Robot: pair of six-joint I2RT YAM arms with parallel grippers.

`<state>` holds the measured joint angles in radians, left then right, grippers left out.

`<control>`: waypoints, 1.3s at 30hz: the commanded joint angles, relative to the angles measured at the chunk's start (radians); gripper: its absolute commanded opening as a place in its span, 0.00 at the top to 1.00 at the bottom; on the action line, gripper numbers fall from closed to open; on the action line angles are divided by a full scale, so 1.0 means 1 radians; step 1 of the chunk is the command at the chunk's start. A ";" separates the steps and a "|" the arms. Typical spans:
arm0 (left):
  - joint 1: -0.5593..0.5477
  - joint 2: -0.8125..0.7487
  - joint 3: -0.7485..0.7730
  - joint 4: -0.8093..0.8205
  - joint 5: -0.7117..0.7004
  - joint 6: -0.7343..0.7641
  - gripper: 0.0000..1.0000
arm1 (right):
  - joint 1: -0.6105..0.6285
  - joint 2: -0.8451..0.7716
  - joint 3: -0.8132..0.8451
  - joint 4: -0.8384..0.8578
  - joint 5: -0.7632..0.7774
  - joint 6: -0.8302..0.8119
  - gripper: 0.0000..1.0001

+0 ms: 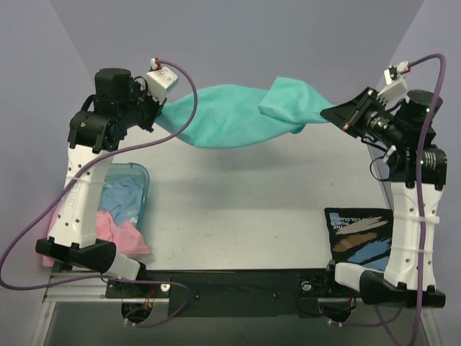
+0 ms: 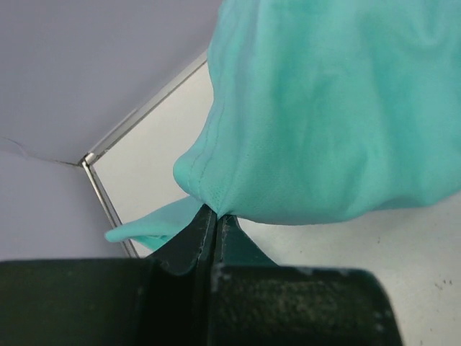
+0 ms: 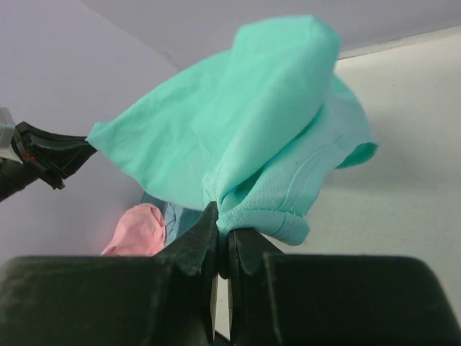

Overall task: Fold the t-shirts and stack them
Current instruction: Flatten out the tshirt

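The teal-green t-shirt [image 1: 238,115] hangs stretched in the air between both grippers, above the far part of the table. My left gripper [image 1: 160,109] is shut on its left end; in the left wrist view the cloth [image 2: 331,115] bunches out of the closed jaws at my gripper [image 2: 216,215]. My right gripper [image 1: 333,114] is shut on the right end, and the right wrist view shows a hemmed fold [image 3: 288,144] pinched at my gripper [image 3: 223,229]. The pale pink t-shirt [image 1: 119,234] lies crumpled at the left, spilling from the tub, and also shows in the right wrist view [image 3: 140,231].
A translucent blue plastic tub [image 1: 137,189] with light blue cloth [image 1: 119,196] inside stands by the left arm's base. A dark printed t-shirt lies by the right arm's base. Grey walls close in the far side and both sides.
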<state>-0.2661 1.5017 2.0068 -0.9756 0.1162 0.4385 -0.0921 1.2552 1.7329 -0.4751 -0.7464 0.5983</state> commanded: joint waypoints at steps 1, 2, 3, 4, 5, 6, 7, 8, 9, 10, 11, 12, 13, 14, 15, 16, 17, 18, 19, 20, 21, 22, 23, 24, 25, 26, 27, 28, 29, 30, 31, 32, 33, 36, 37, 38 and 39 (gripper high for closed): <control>0.010 -0.011 0.047 -0.198 0.033 0.016 1.00 | -0.006 -0.132 -0.075 -0.092 -0.018 -0.078 1.00; 0.010 -0.012 0.061 -0.240 0.051 0.013 1.00 | -0.006 -0.143 -0.058 -0.120 -0.013 -0.100 1.00; 0.010 -0.018 0.087 -0.259 0.066 0.006 1.00 | -0.006 -0.167 -0.052 -0.134 -0.011 -0.109 1.00; 0.010 -0.024 0.096 -0.303 0.103 0.006 1.00 | -0.006 -0.183 -0.032 -0.160 -0.013 -0.130 1.00; 0.010 -0.037 0.095 -0.320 0.120 0.006 1.00 | -0.005 -0.204 -0.023 -0.169 -0.019 -0.137 1.00; 0.010 -0.043 0.087 -0.360 0.166 0.012 1.00 | -0.005 -0.217 -0.012 -0.186 -0.024 -0.149 1.00; 0.010 -0.057 0.061 -0.394 0.192 0.017 1.00 | -0.003 -0.236 -0.012 -0.194 -0.027 -0.149 1.00; 0.010 -0.063 0.020 -0.402 0.239 0.022 1.00 | -0.001 -0.244 -0.018 -0.198 -0.025 -0.144 1.00; 0.010 -0.073 -0.009 -0.406 0.258 0.022 1.00 | -0.001 -0.252 -0.028 -0.198 -0.015 -0.135 1.00; 0.008 -0.077 -0.064 -0.405 0.295 0.020 1.00 | 0.002 -0.255 -0.054 -0.200 -0.007 -0.123 1.00; 0.008 -0.074 -0.088 -0.390 0.307 0.016 1.00 | 0.005 -0.244 -0.068 -0.200 0.004 -0.124 1.00; 0.007 -0.071 -0.136 -0.381 0.332 0.005 1.00 | 0.012 -0.238 -0.100 -0.198 0.018 -0.130 1.00; 0.005 -0.052 -0.154 -0.362 0.353 0.000 1.00 | 0.020 -0.209 -0.116 -0.197 0.065 -0.130 1.00; 0.001 -0.038 -0.186 -0.354 0.368 0.000 1.00 | 0.035 -0.189 -0.151 -0.185 0.085 -0.140 1.00; -0.001 -0.009 -0.200 -0.336 0.387 0.003 1.00 | 0.052 -0.151 -0.173 -0.172 0.144 -0.152 1.00; -0.007 0.012 -0.230 -0.325 0.396 0.011 1.00 | 0.086 -0.096 -0.203 -0.152 0.200 -0.175 1.00; -0.010 0.055 -0.243 -0.304 0.410 0.016 1.00 | 0.119 -0.058 -0.219 -0.140 0.293 -0.196 1.00; -0.019 0.086 -0.252 -0.292 0.408 0.022 0.89 | 0.155 0.022 -0.229 -0.120 0.330 -0.201 1.00; -0.022 0.150 -0.252 -0.266 0.407 0.023 0.81 | 0.163 0.077 -0.216 -0.119 0.381 -0.201 1.00; -0.024 0.184 -0.228 -0.252 0.407 0.025 0.60 | 0.167 0.198 -0.193 -0.109 0.383 -0.203 0.99; -0.022 0.259 -0.209 -0.232 0.401 0.025 0.48 | 0.167 0.257 -0.126 -0.114 0.400 -0.189 0.95; -0.019 0.291 -0.154 -0.219 0.390 0.016 0.40 | 0.164 0.386 -0.086 -0.138 0.407 -0.183 0.84; -0.016 0.367 -0.125 -0.192 0.346 0.005 0.37 | 0.164 0.442 0.010 -0.154 0.424 -0.187 0.74; -0.010 0.406 -0.055 -0.183 0.317 -0.010 0.36 | 0.169 0.560 0.057 -0.198 0.449 -0.192 0.66; -0.009 0.463 -0.021 -0.173 0.263 -0.020 0.35 | 0.172 0.607 0.159 -0.226 0.508 -0.206 0.56; -0.001 0.512 0.050 -0.175 0.231 -0.032 0.35 | 0.181 0.691 0.204 -0.303 0.542 -0.215 0.53; 0.001 0.529 0.079 -0.195 0.197 -0.034 0.34 | 0.186 0.720 0.268 -0.368 0.583 -0.236 0.49; 0.008 0.549 0.120 -0.208 0.195 -0.032 0.34 | 0.201 0.733 0.277 -0.384 0.625 -0.244 0.48; 0.011 0.545 0.122 -0.228 0.201 -0.024 0.34 | 0.219 0.716 0.239 -0.384 0.642 -0.265 0.45; 0.011 0.520 0.083 -0.230 0.209 0.003 0.34 | 0.229 0.670 0.200 -0.376 0.671 -0.272 0.44; 0.008 0.494 0.046 -0.213 0.232 0.022 0.34 | 0.244 0.644 0.118 -0.356 0.683 -0.281 0.42; 0.007 0.436 -0.055 -0.175 0.243 0.052 0.34 | 0.250 0.582 0.081 -0.352 0.715 -0.281 0.40; 0.005 0.410 -0.165 -0.154 0.266 0.096 0.34 | 0.264 0.554 -0.008 -0.343 0.729 -0.281 0.39; -0.008 0.266 -0.357 -0.089 0.277 0.189 0.34 | 0.285 0.382 -0.200 -0.315 0.774 -0.253 0.39; -0.015 0.235 -0.449 -0.083 0.274 0.231 0.34 | 0.296 0.342 -0.307 -0.291 0.774 -0.227 0.39; -0.016 0.191 -0.491 -0.060 0.264 0.258 0.34 | 0.307 0.282 -0.414 -0.278 0.774 -0.197 0.39; -0.019 0.163 -0.584 -0.045 0.257 0.307 0.33 | 0.328 0.253 -0.459 -0.257 0.775 -0.184 0.39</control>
<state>-0.2684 1.8065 1.6112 -1.1004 0.3557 0.5640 0.2066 1.6623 1.4719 -0.7158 -0.0513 0.3576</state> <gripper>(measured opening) 0.662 0.612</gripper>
